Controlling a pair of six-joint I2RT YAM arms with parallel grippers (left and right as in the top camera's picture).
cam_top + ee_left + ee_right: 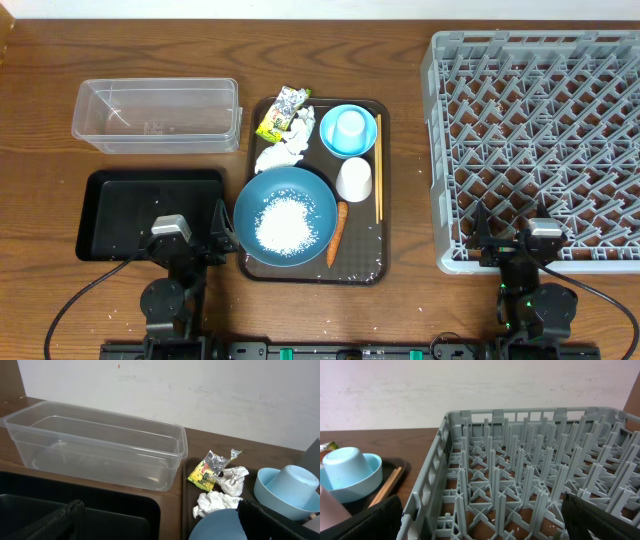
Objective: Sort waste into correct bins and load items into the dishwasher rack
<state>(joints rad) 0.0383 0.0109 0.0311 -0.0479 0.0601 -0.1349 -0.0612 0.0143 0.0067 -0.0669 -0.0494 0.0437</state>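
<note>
both jaws gape apart, empty; rice [283,222] sits on the blue plate [300,185].

Printed lettering on the yellow-green snack wrapper [202,476], at the far-left corner of the brown tray [362,250], too crumpled and small to read, nothing else legible

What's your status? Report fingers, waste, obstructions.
Left fingers open over black tray, right fingers open at rack edge. Rice on plate, carrot, tissue, wrapper all on brown tray. Nothing in the way.
</note>
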